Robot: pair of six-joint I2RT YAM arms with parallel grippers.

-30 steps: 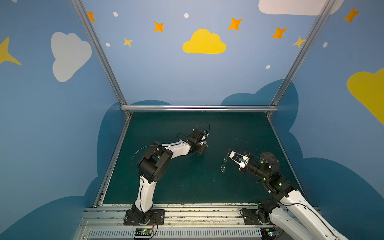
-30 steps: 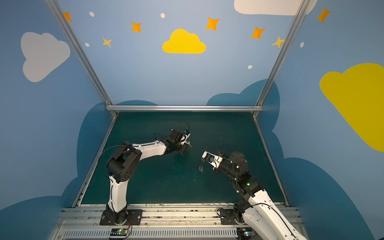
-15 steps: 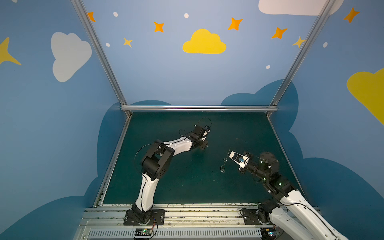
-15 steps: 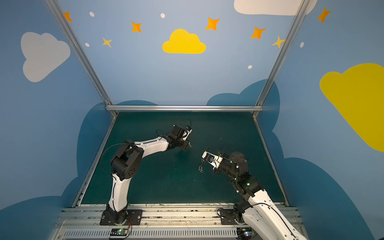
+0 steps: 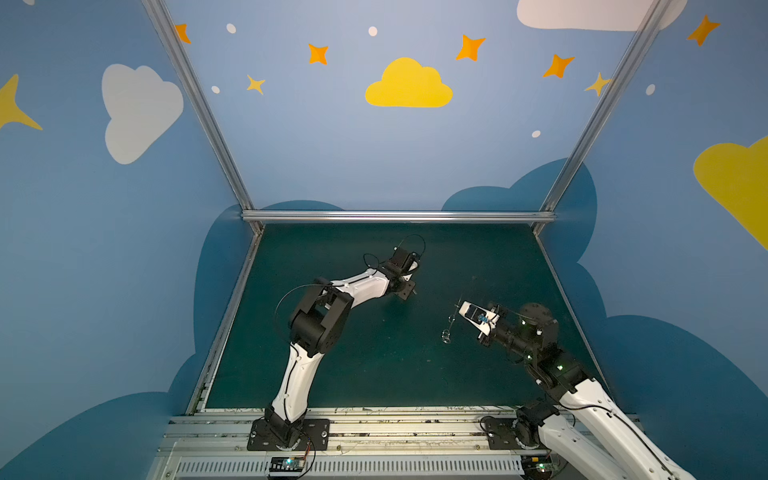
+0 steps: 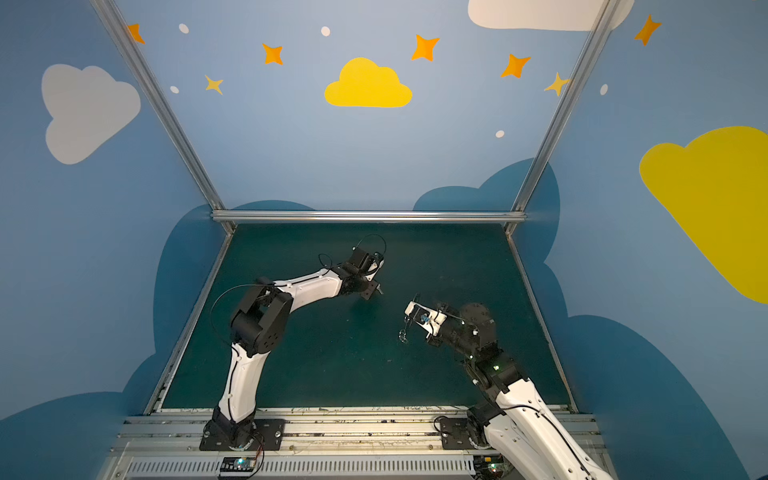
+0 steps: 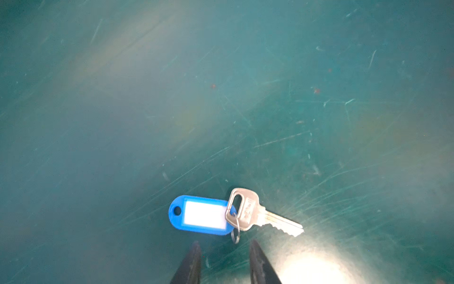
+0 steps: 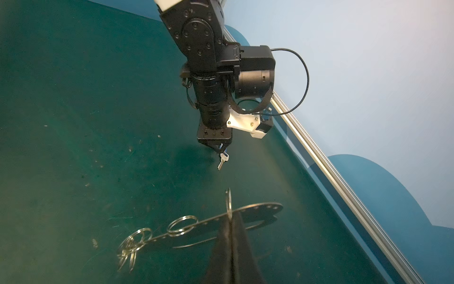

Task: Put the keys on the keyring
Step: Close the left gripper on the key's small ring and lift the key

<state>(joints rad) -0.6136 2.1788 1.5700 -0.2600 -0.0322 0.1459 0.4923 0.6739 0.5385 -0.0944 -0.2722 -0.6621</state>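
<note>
The left arm (image 5: 365, 286) has reached slightly farther back over the bench (image 5: 374, 374); the right arm (image 5: 582, 395) holds place. Nearer, the right gripper (image 8: 231, 227) pinches the keyring (image 8: 260, 211), split rings (image 8: 134, 243) dangling. Beyond, the left gripper (image 7: 224, 246) has its jaws spread just short of the key (image 7: 248, 211) and blue tag (image 7: 179, 216) lying on the bench

In both top views you get soft, even overhead light: the painted walls (image 5: 104, 249) read bright, the green mat (image 5: 374, 353) stays dark, and the wide lens stretches the corners. Your left wrist view is hazy, with a blown-out white glare patch (image 7: 317, 268) on the mat and the key (image 7: 260, 216) slightly smeared. In your right wrist view the keyring (image 8: 258, 211), close to the lens, looks soft, and a faint shadow (image 8: 191, 157) lies under the left arm (image 8: 204, 49).
</note>
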